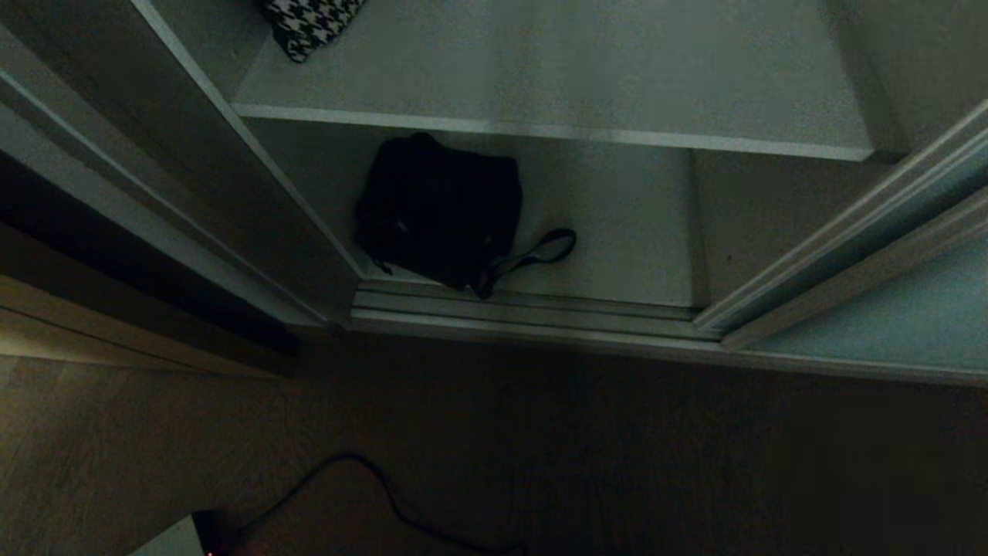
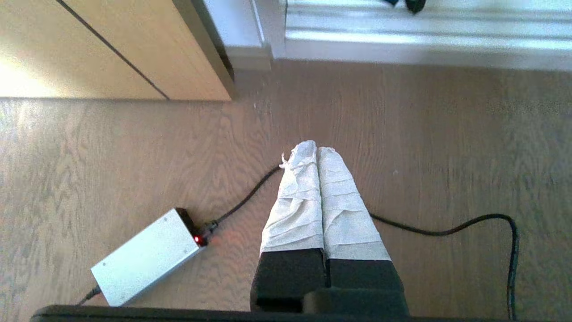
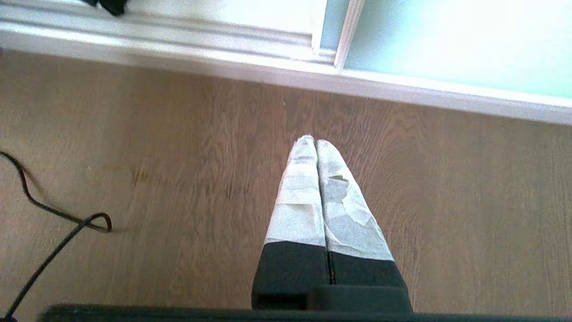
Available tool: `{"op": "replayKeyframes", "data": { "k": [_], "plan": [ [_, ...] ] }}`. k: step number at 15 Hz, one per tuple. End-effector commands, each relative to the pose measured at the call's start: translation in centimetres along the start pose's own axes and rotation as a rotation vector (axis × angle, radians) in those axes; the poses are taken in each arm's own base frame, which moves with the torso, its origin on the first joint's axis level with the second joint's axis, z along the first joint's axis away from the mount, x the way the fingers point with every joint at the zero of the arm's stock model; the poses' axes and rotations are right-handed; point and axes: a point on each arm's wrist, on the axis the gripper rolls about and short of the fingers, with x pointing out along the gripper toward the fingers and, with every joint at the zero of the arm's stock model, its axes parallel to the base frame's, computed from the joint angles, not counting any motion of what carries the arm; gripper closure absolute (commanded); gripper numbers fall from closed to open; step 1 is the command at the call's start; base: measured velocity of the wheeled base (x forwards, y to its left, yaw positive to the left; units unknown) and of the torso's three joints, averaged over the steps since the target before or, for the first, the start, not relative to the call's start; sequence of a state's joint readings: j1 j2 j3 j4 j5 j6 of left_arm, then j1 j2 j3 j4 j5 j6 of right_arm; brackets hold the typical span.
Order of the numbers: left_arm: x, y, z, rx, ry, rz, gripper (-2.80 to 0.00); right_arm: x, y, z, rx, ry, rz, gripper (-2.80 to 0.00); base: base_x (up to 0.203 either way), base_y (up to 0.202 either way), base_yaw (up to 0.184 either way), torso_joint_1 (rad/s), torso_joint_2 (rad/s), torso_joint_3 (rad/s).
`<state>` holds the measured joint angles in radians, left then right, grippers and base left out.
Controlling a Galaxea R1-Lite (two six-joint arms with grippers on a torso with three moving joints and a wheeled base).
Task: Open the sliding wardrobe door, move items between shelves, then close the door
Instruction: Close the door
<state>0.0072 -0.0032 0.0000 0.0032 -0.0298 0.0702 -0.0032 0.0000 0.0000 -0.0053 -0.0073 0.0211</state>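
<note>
Step in hand, as I judge it: moving items; sliding wardrobe door (image 1: 888,309) stands already open at right of the head frame.

- Black bag (image 1: 440,212), one: centre frame, on lower shelf (image 1: 617,239), strap reaching the bottom track.
- Houndstooth item (image 1: 309,23), one: top left, on upper shelf (image 1: 579,85).
- Shelves, two.
- Left gripper (image 2: 316,150), right gripper (image 3: 315,142): each pressed together, empty, pointing at the floor, outside the head frame.

Next I must raise an arm, spread its fingers, and reach the bag.
</note>
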Motion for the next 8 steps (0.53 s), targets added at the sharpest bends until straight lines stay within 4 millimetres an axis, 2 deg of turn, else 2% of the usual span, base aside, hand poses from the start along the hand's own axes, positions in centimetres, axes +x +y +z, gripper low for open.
{"op": "replayKeyframes", "data": {
  "k": [1,8],
  "plan": [
    [0.04,0.0,0.01,0.0,0.005,0.0,0.0,-0.01,0.0,0.0,0.0,-0.002,0.0,0.0,0.0,0.0,0.0,0.004,0.0,0.206],
    [0.03,0.01,0.03,0.0,0.006,0.002,0.0,-0.01,0.0,0.0,0.0,-0.002,0.0,0.0,0.0,0.0,0.0,0.001,0.0,0.202]
  ]
}}
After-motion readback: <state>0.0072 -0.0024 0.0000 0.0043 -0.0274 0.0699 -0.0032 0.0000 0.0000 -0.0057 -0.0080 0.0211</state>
